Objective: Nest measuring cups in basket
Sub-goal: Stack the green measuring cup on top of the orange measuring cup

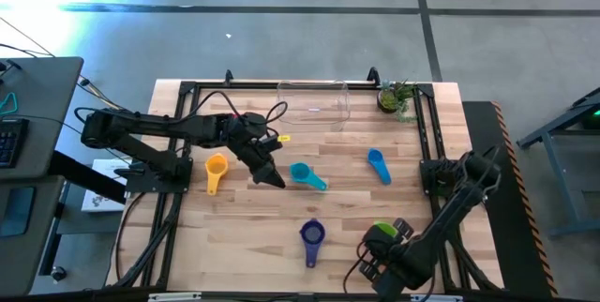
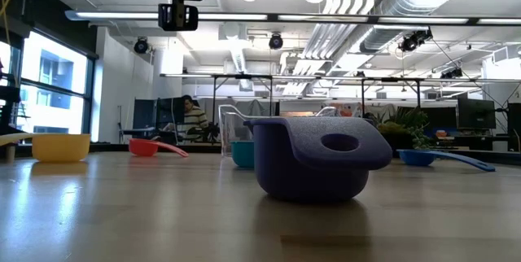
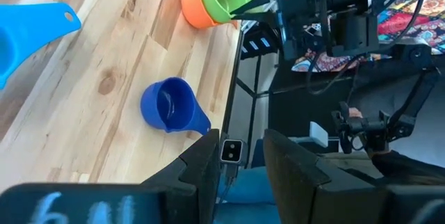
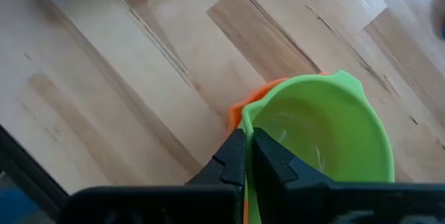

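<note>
Spanning pale planks, table [image 1: 253, 236] stands.

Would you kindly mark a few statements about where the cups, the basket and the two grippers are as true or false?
1. The basket holds no cups. True.
2. The right gripper is shut on the green cup. True; an orange cup sits nested under it.
3. The left gripper is holding the yellow cup. False; that cup lies on the table apart from it, and the gripper holds nothing.
4. The purple cup is stacked inside the teal cup. False; they lie apart on the table.
</note>
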